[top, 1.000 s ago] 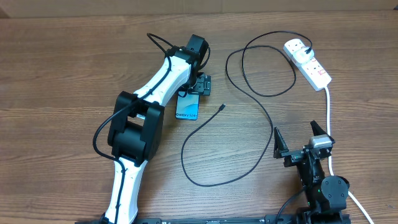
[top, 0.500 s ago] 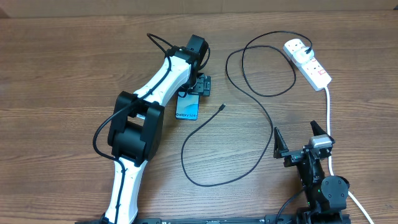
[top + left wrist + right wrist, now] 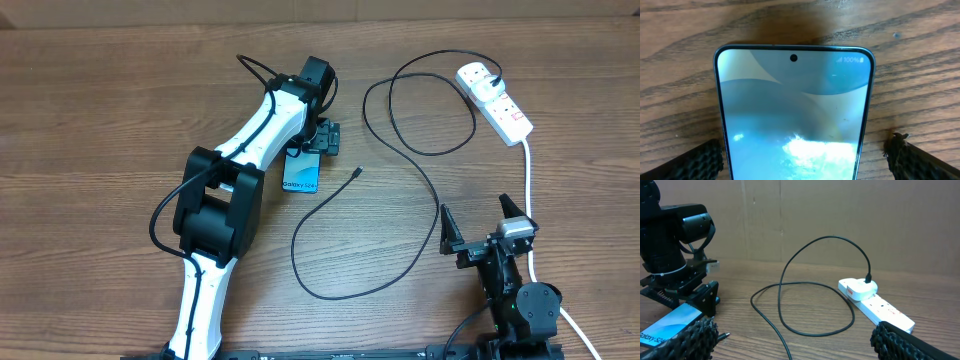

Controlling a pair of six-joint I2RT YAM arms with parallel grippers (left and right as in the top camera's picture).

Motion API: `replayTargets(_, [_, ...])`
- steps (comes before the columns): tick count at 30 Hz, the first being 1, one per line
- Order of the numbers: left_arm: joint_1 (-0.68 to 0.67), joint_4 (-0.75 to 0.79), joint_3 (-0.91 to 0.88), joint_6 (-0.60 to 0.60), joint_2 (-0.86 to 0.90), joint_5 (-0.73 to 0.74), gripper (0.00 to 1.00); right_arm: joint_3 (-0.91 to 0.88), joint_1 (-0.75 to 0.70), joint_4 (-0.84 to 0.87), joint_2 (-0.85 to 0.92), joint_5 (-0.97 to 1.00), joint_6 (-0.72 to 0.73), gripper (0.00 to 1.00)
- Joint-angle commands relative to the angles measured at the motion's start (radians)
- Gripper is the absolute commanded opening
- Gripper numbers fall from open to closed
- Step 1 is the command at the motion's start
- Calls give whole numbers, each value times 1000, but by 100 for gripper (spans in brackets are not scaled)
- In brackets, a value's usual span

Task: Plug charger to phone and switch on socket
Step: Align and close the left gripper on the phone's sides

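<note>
The phone [image 3: 301, 172] lies flat on the wooden table, screen up, and fills the left wrist view [image 3: 790, 100]. My left gripper [image 3: 318, 137] [image 3: 805, 155] is open and low over it, one finger on each side of the phone's long edges. The charger [image 3: 420, 175] is a thin black cable looping across the table. Its connector tip [image 3: 357, 172] [image 3: 722, 336] lies free just right of the phone. Its black plug [image 3: 497, 77] [image 3: 870, 280] sits in the white socket [image 3: 500, 105] [image 3: 880, 305] at the back right. My right gripper [image 3: 476, 208] [image 3: 795, 340] is open and empty near the front right.
The socket's thick white lead [image 3: 528, 190] runs down the right side past my right arm to the front edge. The black cable's lower loop [image 3: 330, 285] lies between the two arms. A brown cardboard wall [image 3: 840, 215] stands behind the table.
</note>
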Motion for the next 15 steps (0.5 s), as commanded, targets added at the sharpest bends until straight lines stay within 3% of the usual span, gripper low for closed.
replayTargets(1, [-5,-2,-6,15,12,9,100,-10,5,3,-10,10,-5,100])
replayTargets(15, [-5,-11,-6,16,12,10,100,-10,5,3,-10,10,-5,100])
